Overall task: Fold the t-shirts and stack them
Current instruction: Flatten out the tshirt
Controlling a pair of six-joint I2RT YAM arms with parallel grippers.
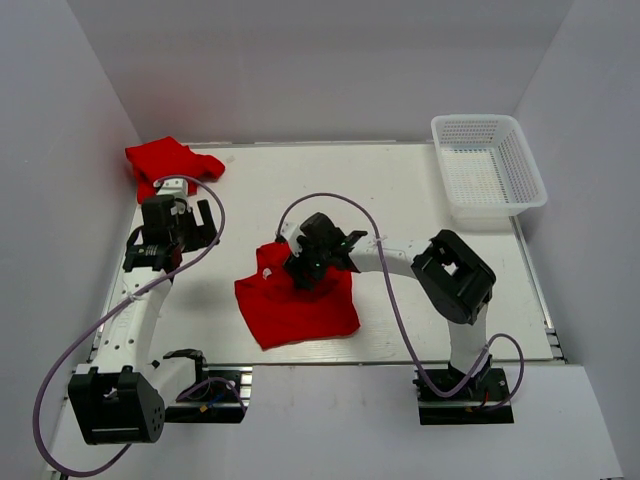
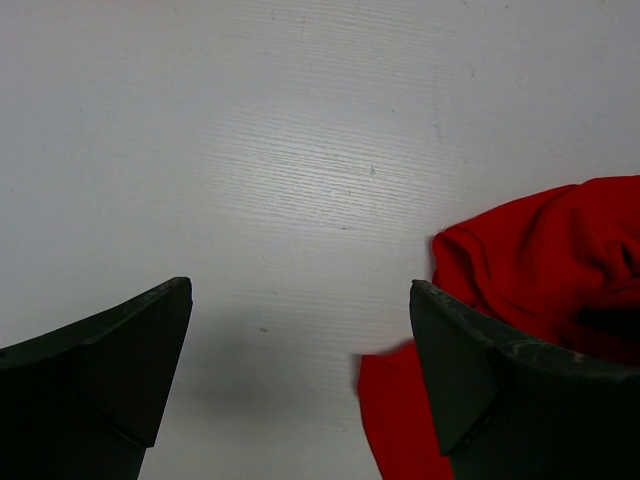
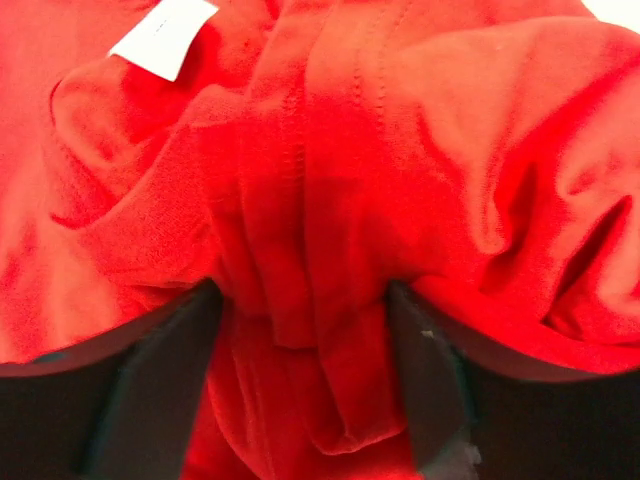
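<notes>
White worktop (image 1: 400, 200) carries all items. One red t-shirt (image 1: 290, 315) lies near centre, partly folded. The second t-shirt (image 1: 165, 160) lies crumpled at the far left corner. White mesh basket (image 1: 480, 120) stands far right, well apart. Right claw (image 3: 300, 330) sits on the centre t-shirt, fairly wide, a cloth ridge between its fingers; clamping cannot be told. Left claw (image 2: 300, 330) gapes wide over bare worktop, beside the second t-shirt's edge.

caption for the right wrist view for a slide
Right wrist view: a ridge of the red t-shirt bunched between the right gripper's spread jaws, white label at upper left
</notes>
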